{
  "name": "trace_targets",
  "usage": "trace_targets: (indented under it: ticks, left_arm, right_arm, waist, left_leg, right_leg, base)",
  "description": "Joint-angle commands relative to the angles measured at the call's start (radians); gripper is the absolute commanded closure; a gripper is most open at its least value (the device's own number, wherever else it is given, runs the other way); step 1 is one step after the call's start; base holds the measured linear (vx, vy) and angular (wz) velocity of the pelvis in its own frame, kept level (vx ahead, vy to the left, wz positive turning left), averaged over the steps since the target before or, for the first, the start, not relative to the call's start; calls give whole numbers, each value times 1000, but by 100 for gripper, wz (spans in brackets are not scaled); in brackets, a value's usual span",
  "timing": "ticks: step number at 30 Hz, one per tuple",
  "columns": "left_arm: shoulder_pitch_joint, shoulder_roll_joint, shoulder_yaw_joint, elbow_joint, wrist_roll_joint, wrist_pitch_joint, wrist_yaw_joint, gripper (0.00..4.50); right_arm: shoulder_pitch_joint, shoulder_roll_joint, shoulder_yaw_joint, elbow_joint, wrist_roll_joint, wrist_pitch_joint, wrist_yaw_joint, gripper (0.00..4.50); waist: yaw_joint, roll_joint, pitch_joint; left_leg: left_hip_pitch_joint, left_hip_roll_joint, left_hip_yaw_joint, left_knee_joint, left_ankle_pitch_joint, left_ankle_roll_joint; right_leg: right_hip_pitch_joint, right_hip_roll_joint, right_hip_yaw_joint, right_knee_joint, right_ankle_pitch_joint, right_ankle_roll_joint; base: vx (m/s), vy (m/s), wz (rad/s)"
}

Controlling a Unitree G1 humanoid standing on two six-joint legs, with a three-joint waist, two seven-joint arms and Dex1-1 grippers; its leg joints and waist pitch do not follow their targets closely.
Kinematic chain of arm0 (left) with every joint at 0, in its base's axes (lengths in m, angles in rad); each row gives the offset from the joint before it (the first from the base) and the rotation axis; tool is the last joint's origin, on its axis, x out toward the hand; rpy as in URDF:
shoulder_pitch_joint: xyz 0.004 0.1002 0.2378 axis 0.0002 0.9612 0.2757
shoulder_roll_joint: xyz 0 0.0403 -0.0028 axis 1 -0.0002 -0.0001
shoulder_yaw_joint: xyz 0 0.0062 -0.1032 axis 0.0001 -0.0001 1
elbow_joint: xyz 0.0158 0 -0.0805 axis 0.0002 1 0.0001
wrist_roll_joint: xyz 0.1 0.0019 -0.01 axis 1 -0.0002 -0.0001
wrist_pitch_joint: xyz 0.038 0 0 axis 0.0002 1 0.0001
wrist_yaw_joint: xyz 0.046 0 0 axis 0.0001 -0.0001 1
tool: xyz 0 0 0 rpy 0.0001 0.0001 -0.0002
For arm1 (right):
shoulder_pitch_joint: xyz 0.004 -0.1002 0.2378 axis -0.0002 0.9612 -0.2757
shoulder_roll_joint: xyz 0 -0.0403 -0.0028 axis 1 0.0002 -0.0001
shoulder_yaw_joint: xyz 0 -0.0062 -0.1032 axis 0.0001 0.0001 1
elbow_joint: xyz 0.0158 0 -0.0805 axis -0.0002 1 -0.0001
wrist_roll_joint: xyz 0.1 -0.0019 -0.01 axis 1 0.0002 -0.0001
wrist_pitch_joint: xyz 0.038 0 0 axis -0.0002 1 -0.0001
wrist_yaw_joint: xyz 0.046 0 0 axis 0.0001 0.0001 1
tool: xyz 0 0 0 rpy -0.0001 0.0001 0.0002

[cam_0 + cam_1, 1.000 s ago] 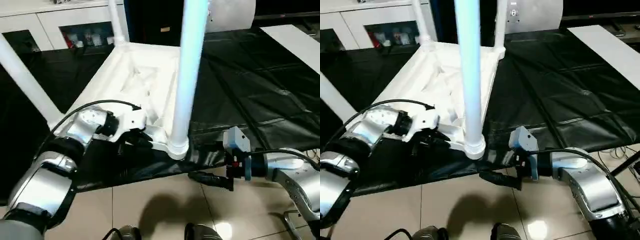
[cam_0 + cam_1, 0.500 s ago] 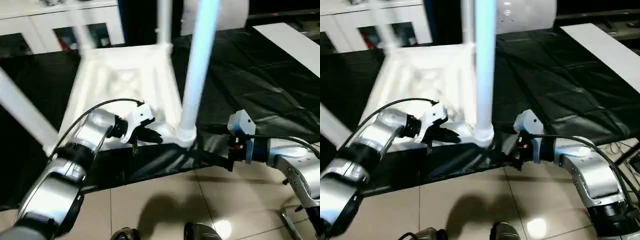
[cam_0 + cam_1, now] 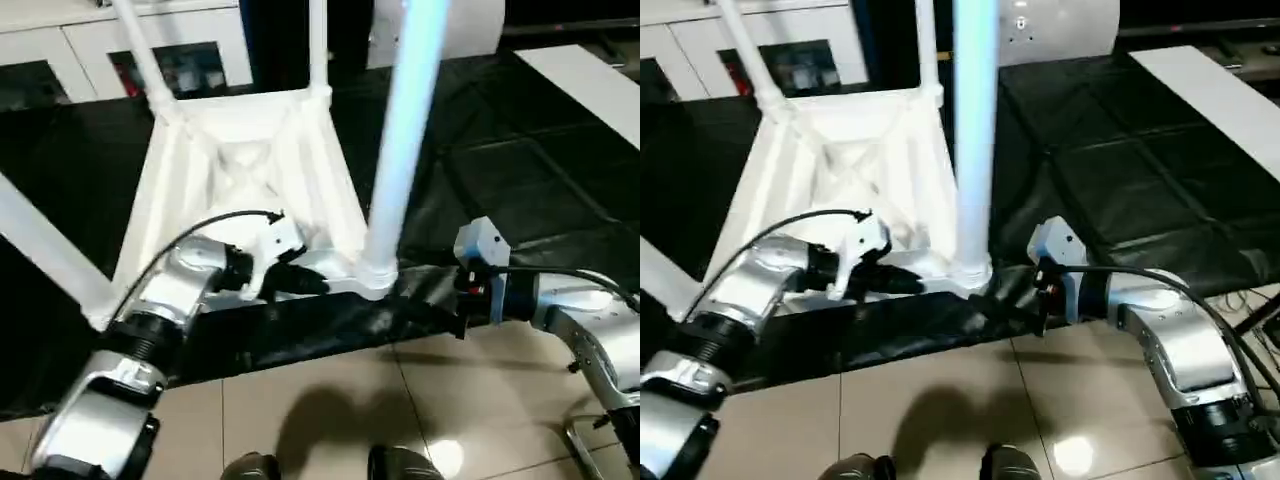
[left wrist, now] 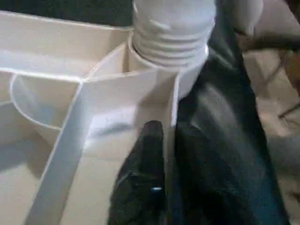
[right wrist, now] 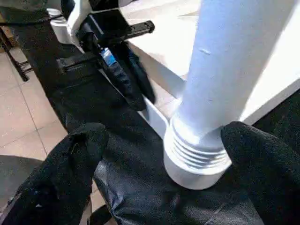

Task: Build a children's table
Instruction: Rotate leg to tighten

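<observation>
The children's table lies upside down: its white ribbed top (image 3: 240, 160) rests on the black cover with legs standing up from the corner sockets. The near right leg (image 3: 400, 150) ends in a ridged flared base (image 5: 194, 154) seated in its corner socket. My left gripper (image 3: 305, 283) is shut on the top's near rim wall (image 4: 171, 140), just beside that socket, with one finger (image 4: 145, 178) inside the wall. My right gripper (image 5: 164, 136) is open, its two fingers standing on either side of the leg's base without closing on it.
Other legs rise at the near left (image 3: 40, 250), far left (image 3: 150, 60) and far right (image 3: 317, 45). The black-covered work surface (image 3: 520, 170) ends just on the near side of my grippers, above tiled floor (image 3: 330, 400). White cabinets (image 3: 60, 50) stand behind, a white board (image 3: 590, 80) at right.
My right gripper has risen from below the table edge and come in around the leg's base, still open. The left gripper stays on the rim. The children's table has shifted.
</observation>
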Motion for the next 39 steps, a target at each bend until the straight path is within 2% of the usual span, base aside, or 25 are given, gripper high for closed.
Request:
trace_targets:
  ticks: [1,5,6,7,8,13,17,21,22,23,24,29,30,31,32,33,34,35,36,39]
  left_arm:
    - [4,9,0,38,19,-34,24,374]
    - [-2,32,-24,45,55,-28,20,374]
    - [-4,34,-23,46,55,-27,18,374]
    - [-5,36,-21,48,54,-26,15,374]
    - [-8,50,-33,49,62,-21,-9,374]
    - [-16,69,-67,74,94,-64,-31,411]
    - [-26,67,-60,82,86,-78,-41,440]
    - [-19,49,-28,52,11,-99,-123,447]
    - [-17,49,-28,47,2,-103,-138,447]
    - [-11,51,-36,37,-8,-114,-171,447]
    - [-9,52,-38,35,-11,-118,-181,447]
    - [9,68,-78,25,1,-163,-263,447]
    - [11,71,-83,25,7,-173,-270,447]
    - [14,75,-91,22,13,-186,-277,447]
    - [16,77,-96,18,17,-193,-283,450]
    - [17,78,-97,16,17,-193,-285,450]
    - [20,79,-103,7,23,-197,-295,450]
    - [17,76,-105,2,30,-206,-295,450]
    - [17,76,-105,2,30,-206,-294,450]
    - [7,71,-105,6,39,-214,-283,450]
  right_arm:
    - [-1,-1,6,-8,-1,-6,10,0]
    - [-3,-4,3,-10,1,-6,12,0]
    - [-3,-5,3,-10,1,-6,12,0]
    - [-2,-5,2,-11,1,-5,12,0]
    - [1,-8,1,-15,2,-5,13,0]
    - [4,-8,2,-15,0,-8,13,0]
    - [-3,-4,-2,-7,-2,-16,11,0]
    - [-23,4,-16,22,0,-33,9,0]
    - [-27,4,-19,28,2,-35,13,0]
    - [-38,2,-22,47,3,-43,23,0]
    - [-41,2,-23,53,3,-46,26,0]
    - [-88,0,-13,128,11,-111,107,0]
    - [-95,1,-11,140,16,-115,122,0]
    - [-104,2,-7,154,23,-115,144,0]
    - [-111,1,-1,164,29,-113,165,28]
    - [-114,2,1,167,31,-112,171,28]
    - [-130,4,13,192,38,-111,205,35]
    - [-151,9,34,219,40,-112,246,39]
    - [-153,10,36,222,39,-112,250,65]
    - [-193,34,65,285,27,-125,296,75]
  waist:
    - [3,-23,-86]
    - [1,-24,-79]
    - [0,-17,-77]
    - [-4,-22,-76]
    - [-6,-22,-76]
    - [-15,-21,-74]
    - [-19,-23,-75]
    - [-19,-22,-80]
    - [-18,-20,-82]
    - [-18,-27,-88]
    - [-14,-23,-87]
    - [2,-21,-92]
    - [6,-20,-92]
    - [10,-22,-92]
    - [15,-20,-93]
    - [17,-19,-92]
    - [21,-26,-94]
    - [25,-27,-93]
    - [28,-24,-93]
    - [29,-26,-94]
  left_leg:
    - [5,35,-12,-61,-203,121]
    - [10,33,-14,-63,-235,103]
    - [11,33,-15,-64,-243,98]
    - [8,31,-17,-64,-255,91]
    - [11,29,-17,-64,-266,86]
    - [14,28,-19,-63,-291,82]
    - [13,29,-19,-64,-290,84]
    - [9,33,-19,-65,-263,93]
    - [9,34,-17,-64,-253,98]
    - [7,34,-15,-63,-231,105]
    - [6,36,-15,-63,-213,113]
    - [6,41,-9,-61,-169,129]
    - [8,42,-9,-61,-167,131]
    - [9,43,-8,-62,-166,131]
    - [10,46,-8,-62,-167,130]
    - [10,47,-8,-63,-169,129]
    - [11,48,-8,-63,-171,127]
    - [11,49,-8,-64,-172,124]
    - [13,49,-8,-63,-177,122]
    - [11,48,-8,-63,-180,112]
  right_leg:
    - [59,-55,33,-86,-433,-162]
    - [55,-58,31,-96,-540,-118]
    - [54,-58,30,-98,-556,-113]
    - [56,-57,28,-101,-580,-98]
    - [53,-57,27,-105,-603,-87]
    - [48,-56,25,-112,-638,-71]
    - [48,-57,26,-110,-627,-78]
    - [51,-58,31,-101,-561,-108]
    - [51,-60,33,-97,-531,-125]
    - [56,-59,34,-92,-489,-141]
    - [56,-61,37,-87,-456,-158]
    - [61,-61,40,-74,-373,-194]
    - [59,-61,40,-73,-369,-197]
    - [59,-60,41,-71,-364,-202]
    - [60,-61,40,-70,-362,-206]
    - [60,-61,40,-69,-361,-207]
    - [61,-61,40,-68,-361,-208]
    - [60,-62,41,-69,-370,-208]
    - [59,-63,40,-67,-374,-212]
    - [59,-65,40,-68,-386,-210]
  base:
    - [0,0,0]
    - [0,0,0]
    - [0,0,0]
    - [0,0,0]
    - [0,0,0]
    - [0,0,0]
    - [0,0,0]
    - [0,0,0]
    - [0,0,0]
    - [0,0,0]
    - [0,0,0]
    - [0,0,0]
    - [0,0,0]
    - [0,0,0]
    - [0,0,0]
    - [0,0,0]
    - [0,0,0]
    - [0,0,0]
    - [0,0,0]
    - [0,0,0]
